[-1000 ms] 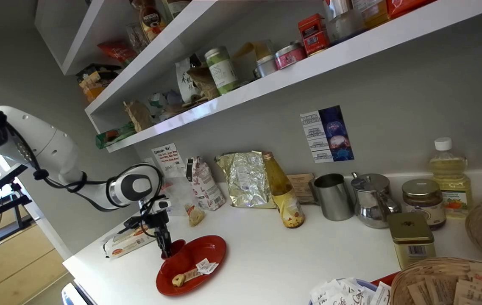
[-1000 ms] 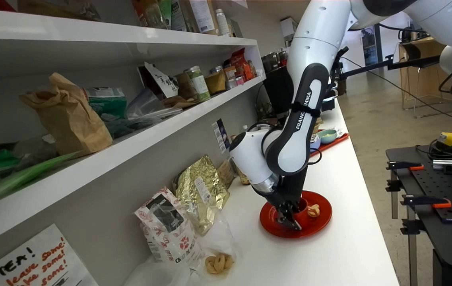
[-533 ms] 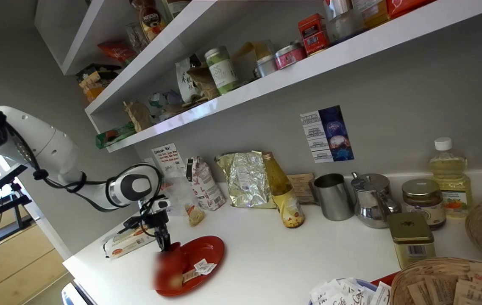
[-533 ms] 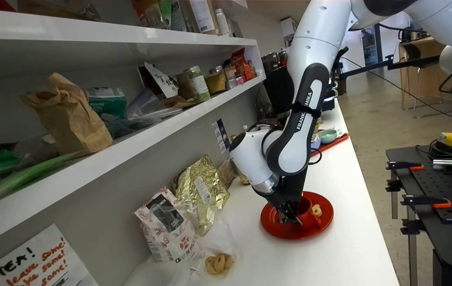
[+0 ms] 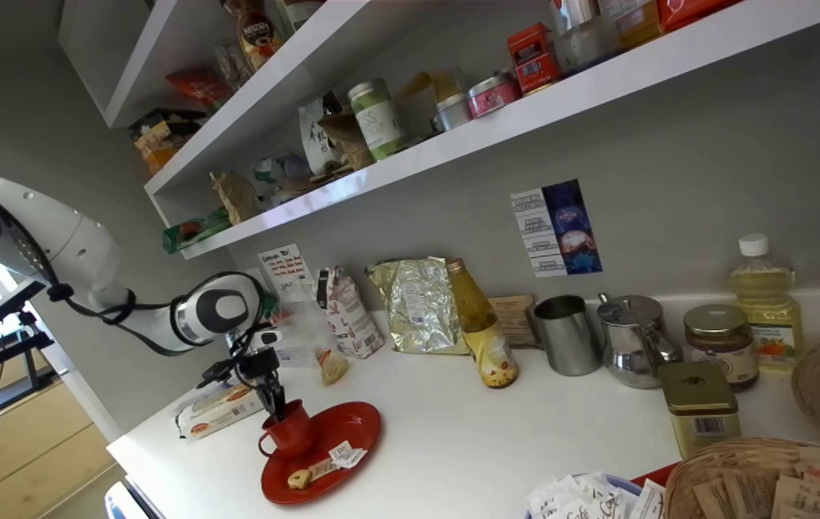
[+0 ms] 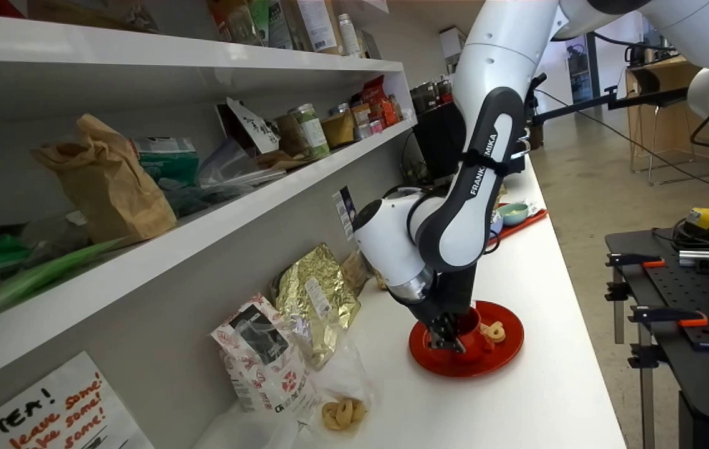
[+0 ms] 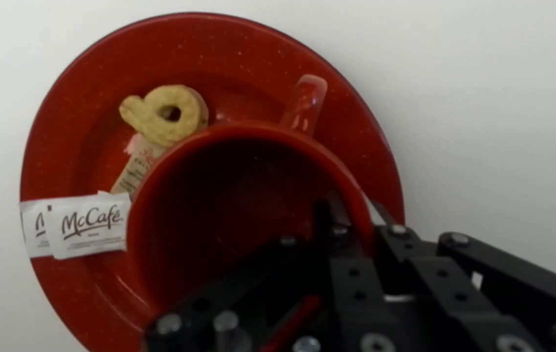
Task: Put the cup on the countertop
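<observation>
A black two-fingered gripper (image 7: 360,215) clasps a small red cup (image 5: 296,437) over a round red plate (image 5: 354,424) on a white countertop (image 5: 446,432).

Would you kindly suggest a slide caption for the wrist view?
Gripper pinching red cup by the rim over red plate bearing McCafé packets.

Jaws pinch cup (image 7: 243,195) by rim, plate (image 7: 238,54) beneath.
</observation>
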Robot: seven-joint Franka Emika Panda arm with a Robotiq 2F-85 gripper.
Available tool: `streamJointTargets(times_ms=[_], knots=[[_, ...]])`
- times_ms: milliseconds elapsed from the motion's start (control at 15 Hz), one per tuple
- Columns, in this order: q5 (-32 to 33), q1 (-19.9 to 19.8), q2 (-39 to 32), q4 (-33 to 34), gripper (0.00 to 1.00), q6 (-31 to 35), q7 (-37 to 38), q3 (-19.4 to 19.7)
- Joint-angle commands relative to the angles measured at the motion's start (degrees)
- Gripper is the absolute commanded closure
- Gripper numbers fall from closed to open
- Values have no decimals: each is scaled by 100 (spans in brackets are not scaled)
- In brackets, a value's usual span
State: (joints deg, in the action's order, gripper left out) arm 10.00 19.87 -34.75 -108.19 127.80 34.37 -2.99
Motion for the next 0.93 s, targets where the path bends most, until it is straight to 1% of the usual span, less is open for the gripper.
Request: streamJointTargets(times_ms=[0,267,467,533,733,867], knots=[[380,373,307,77,99,-33,133,90],[620,705,325,266,99,-81,117,-63],[564,911,287,366,99,-30,164,-192],[445,945,263,416,99,9,219,-259],[411,1032,202,512,99,62,265,-371],[361,1021,130,585,99,86,123,-459]])
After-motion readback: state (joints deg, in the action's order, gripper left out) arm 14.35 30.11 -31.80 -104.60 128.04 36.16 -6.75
